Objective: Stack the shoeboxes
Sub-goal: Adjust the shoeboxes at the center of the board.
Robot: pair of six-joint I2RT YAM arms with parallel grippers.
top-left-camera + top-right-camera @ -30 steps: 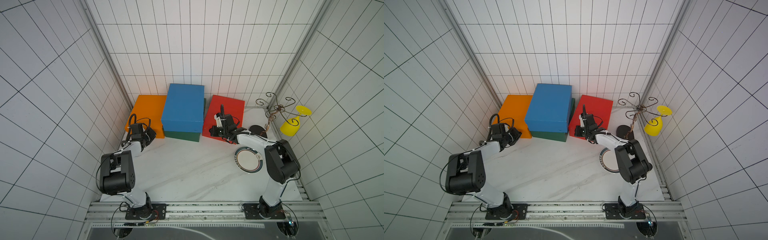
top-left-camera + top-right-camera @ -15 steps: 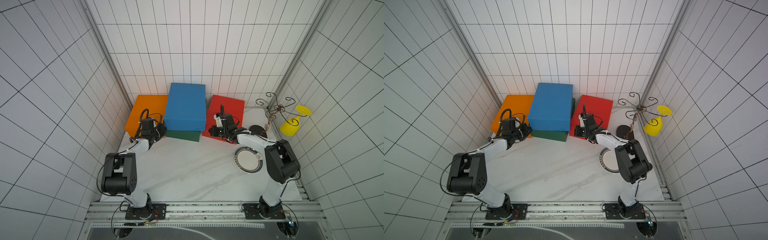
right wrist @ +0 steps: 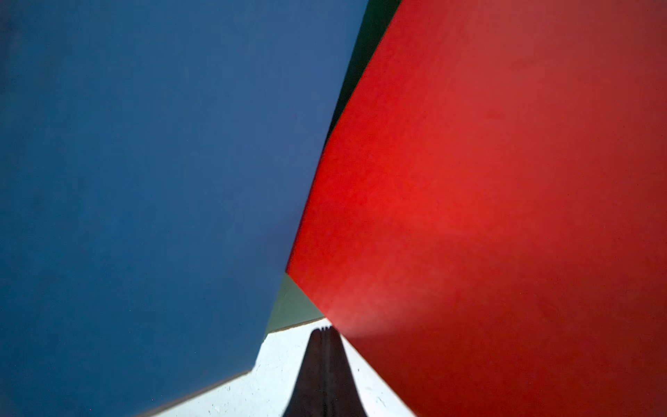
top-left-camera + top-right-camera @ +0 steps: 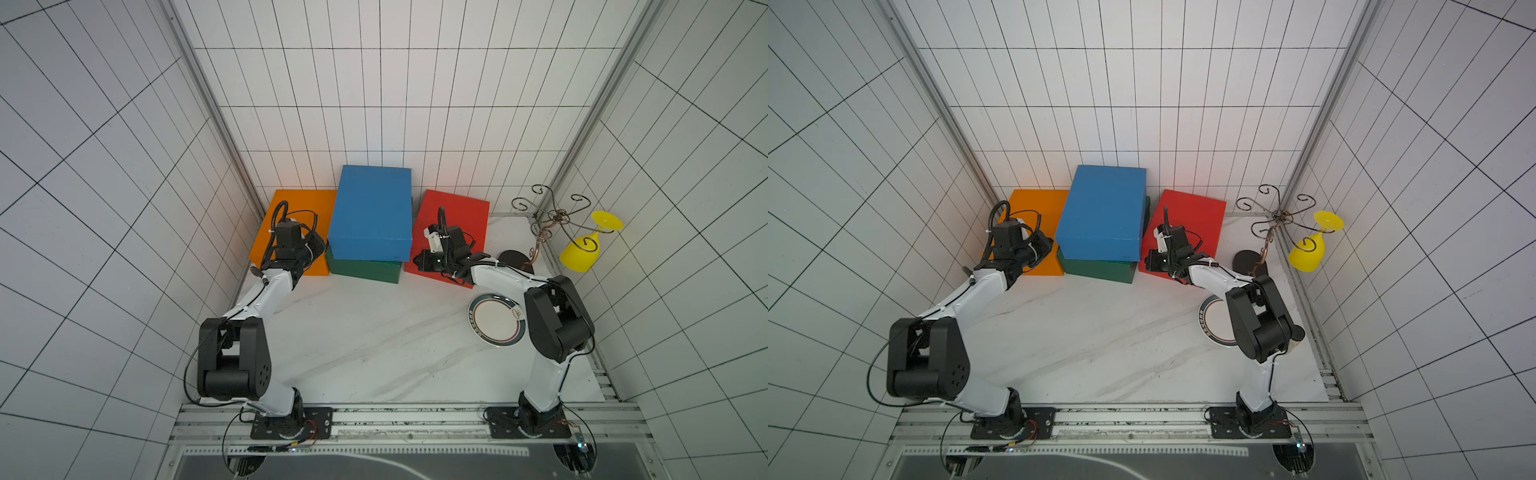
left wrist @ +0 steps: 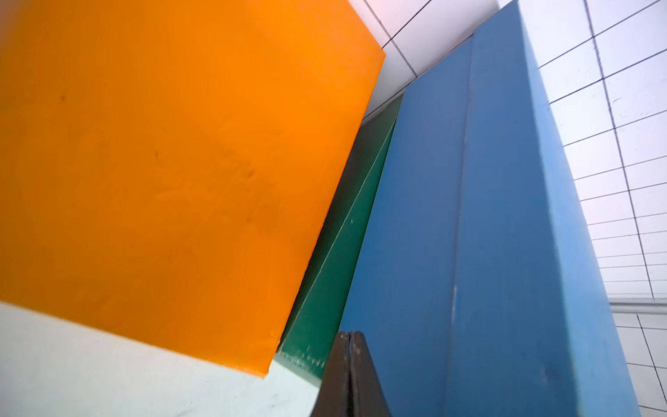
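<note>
The left jaws are pressing together on nothing, their tip lying against the side wall of the blue box [image 5: 469, 234], close to the green box [image 5: 346, 252] beneath it. The right jaws are also pressing together and empty, pointing into the gap between blue and the red box [image 3: 487, 198]. I cannot tell whether they are touching either.

In both top views blue is sitting slightly askew on green in the upper middle of the frame. The orange box [image 4: 309, 199] is lying to their left and red to their right, each alone on the desk [image 4: 374, 345].

This looks to me like a squaring-up nudge. It is best done slowly, with both sides pushing evenly and low, so blue is not twisting or sliding off.

The left arm [image 4: 266, 299] is reaching up from lower left across orange's near corner. The right arm [image 4: 503, 278] is stretching low from lower right, past the plate [image 4: 496, 328].
</note>
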